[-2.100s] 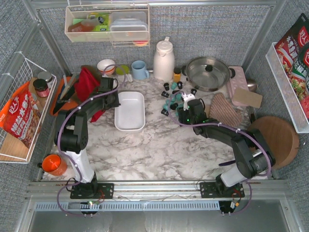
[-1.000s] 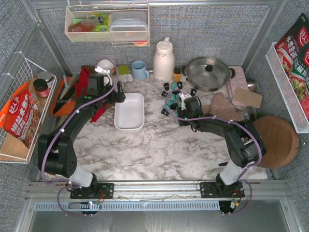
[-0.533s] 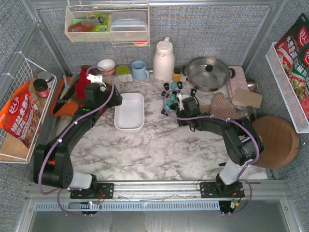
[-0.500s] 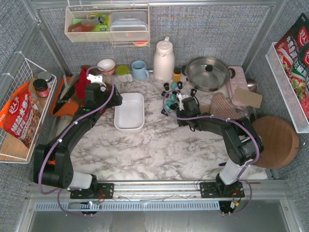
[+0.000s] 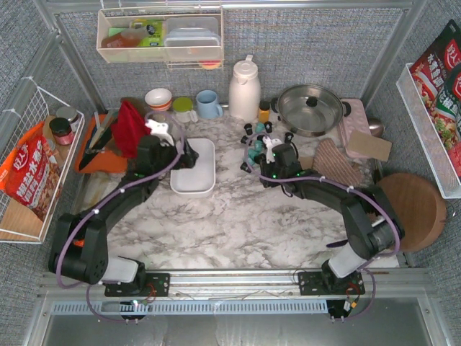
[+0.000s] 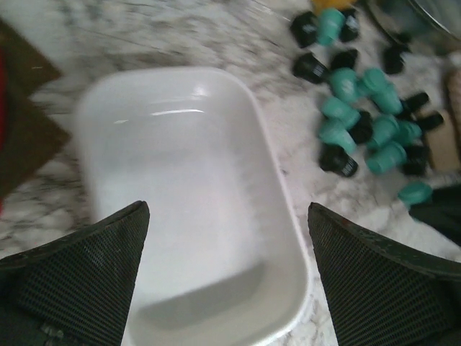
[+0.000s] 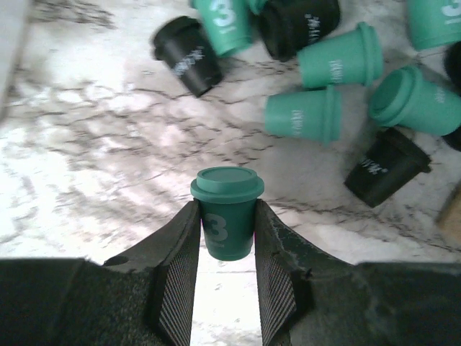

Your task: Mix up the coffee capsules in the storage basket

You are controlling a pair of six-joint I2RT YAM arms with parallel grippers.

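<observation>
Our right pincer [image 7: 225,234] grips one teal capsule [image 7: 226,205] beside the loose coffee capsules [image 7: 302,115] on the tabletop [image 7: 94,180]. We see our left pincer [image 6: 227,231] spread wide, released, over the storage basket [image 6: 173,158].

marble table [image 5: 238,216] carrying storage basket [image 5: 194,167], coffee capsules [image 7: 302,115]

Grey woven walls [image 5: 324,50]; white marble tabletop [image 5: 238,216]; metal rail [image 5: 238,274] at near edge.

Left tool [image 5: 188,153] over storage basket [image 5: 202,177] left rim; right tool [image 5: 263,158] among coffee capsules [image 5: 253,148].
</observation>
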